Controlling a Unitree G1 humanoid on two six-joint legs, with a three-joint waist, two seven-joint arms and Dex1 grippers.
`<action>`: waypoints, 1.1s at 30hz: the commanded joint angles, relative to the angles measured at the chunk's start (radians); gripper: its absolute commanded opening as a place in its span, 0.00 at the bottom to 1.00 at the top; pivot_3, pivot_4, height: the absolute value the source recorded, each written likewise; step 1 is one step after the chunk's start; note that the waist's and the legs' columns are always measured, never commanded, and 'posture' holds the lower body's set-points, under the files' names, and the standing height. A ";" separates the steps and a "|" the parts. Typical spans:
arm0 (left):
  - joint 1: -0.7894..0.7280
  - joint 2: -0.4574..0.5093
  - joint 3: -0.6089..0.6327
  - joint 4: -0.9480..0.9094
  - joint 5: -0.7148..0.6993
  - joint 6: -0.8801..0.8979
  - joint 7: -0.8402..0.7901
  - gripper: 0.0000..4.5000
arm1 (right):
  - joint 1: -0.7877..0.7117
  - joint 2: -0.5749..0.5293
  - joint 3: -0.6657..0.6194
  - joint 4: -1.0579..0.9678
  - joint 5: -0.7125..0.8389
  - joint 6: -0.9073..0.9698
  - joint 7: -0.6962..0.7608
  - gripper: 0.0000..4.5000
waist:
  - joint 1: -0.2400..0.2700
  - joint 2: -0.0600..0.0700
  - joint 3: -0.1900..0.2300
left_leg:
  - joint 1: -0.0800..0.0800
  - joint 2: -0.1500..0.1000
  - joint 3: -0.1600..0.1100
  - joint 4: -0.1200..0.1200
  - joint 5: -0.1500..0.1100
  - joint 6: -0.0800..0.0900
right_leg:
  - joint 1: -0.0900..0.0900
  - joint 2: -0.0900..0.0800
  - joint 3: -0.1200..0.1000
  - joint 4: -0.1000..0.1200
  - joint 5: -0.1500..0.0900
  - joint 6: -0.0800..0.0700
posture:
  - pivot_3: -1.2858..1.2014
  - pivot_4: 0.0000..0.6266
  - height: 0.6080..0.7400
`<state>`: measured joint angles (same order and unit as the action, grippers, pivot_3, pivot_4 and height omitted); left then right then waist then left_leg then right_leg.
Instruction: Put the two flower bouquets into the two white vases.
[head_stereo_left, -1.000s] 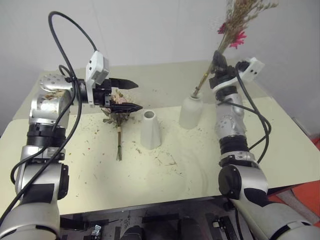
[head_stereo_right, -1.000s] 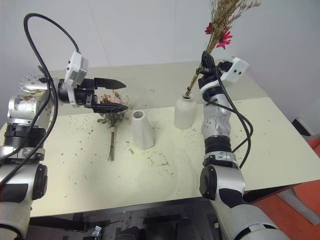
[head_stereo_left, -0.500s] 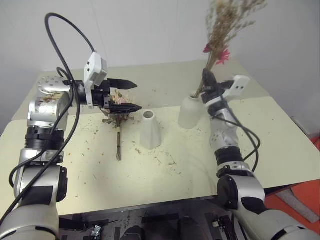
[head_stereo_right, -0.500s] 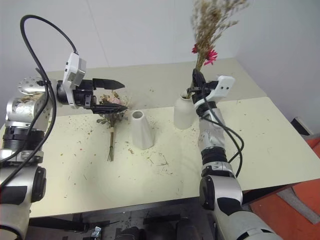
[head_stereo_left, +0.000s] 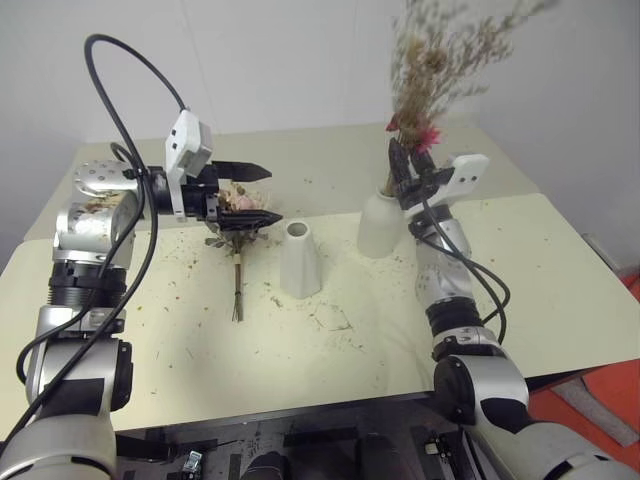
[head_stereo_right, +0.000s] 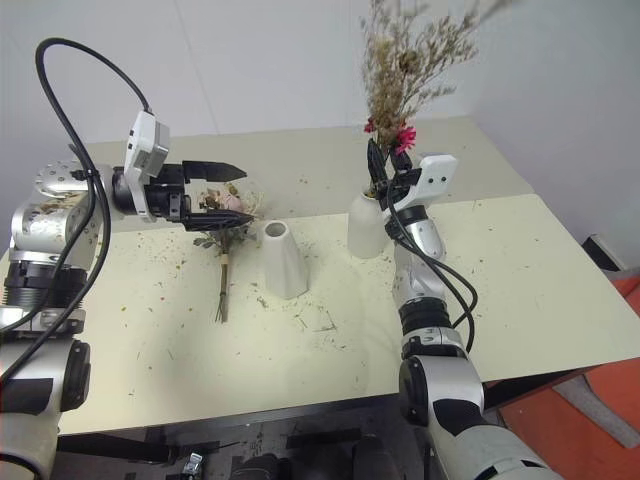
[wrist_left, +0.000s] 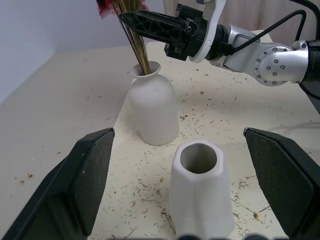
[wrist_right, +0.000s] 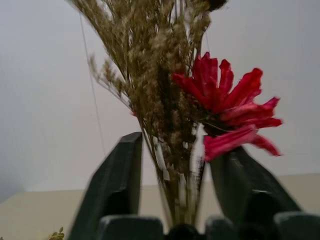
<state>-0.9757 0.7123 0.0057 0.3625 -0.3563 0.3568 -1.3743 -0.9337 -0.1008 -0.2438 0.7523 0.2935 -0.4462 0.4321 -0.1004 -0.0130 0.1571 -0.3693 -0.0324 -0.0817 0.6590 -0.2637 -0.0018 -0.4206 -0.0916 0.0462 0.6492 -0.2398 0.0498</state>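
left gripper: black two-finger jaws stand wide, holding nothing, hovering level well above the flower heads of the pink bunch.
pink bouquet: small dried bunch of pale pink roses and cream sprigs on thin stems, lying flat on the cream tabletop, left of the cone vase, not picked up.
cone vase: slim tapered matte white vase, upright, mouth empty, between the pink bunch and the bottle vase.
bottle vase: rounder matte white vase with short neck, upright, stems of the tan bunch down its neck.
tan bouquet: tan wispy dried sprigs with a magenta-red daisy, standing upright in the bottle vase.
right gripper: jaws parted either side of the stems just above the neck; can't tell if a pad touches.
step: first bouquet looks placed, right side at release.
next: left needs to drop, close on the pink stems, lift and steer them into the cone vase's narrow mouth.
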 joint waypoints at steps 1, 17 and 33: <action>-0.005 0.013 0.034 -0.034 -0.022 -0.001 0.012 1.00 | 0.023 -0.007 0.031 -0.105 -0.044 0.009 -0.047 0.79 | 0.000 0.000 0.000 | 0.000 0.000 0.000 0.000 0.000 0.000 | 0.000 0.000 0.000 0.000 0.000 0.000 | 0.52 0.24 1.00; 0.079 0.043 0.092 -0.093 -0.057 0.049 0.070 1.00 | 0.421 -0.227 0.203 -0.699 -0.263 0.319 -0.041 0.99 | 0.005 0.000 -0.001 | 0.000 0.000 0.000 0.001 0.000 0.000 | 0.001 0.000 0.000 0.000 0.000 0.000 | 0.52 0.24 1.00; 0.198 0.074 0.163 -0.208 -0.119 0.129 0.170 1.00 | 0.397 -0.364 0.197 -0.823 -0.235 0.568 0.038 0.99 | 0.024 0.000 -0.001 | 0.001 0.001 0.002 0.001 0.000 0.000 | 0.002 0.001 0.000 -0.001 0.000 0.000 | 0.52 0.24 1.00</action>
<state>-0.7820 0.7605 0.1205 0.1971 -0.4449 0.4692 -1.2216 -0.5347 -0.4473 -0.0314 -0.0067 0.0529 0.1083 0.4607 -0.0765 -0.0130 0.1565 -0.3688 -0.0319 -0.0795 0.6597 -0.2640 -0.0013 -0.4192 -0.0912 0.0459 0.6481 -0.2397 0.0497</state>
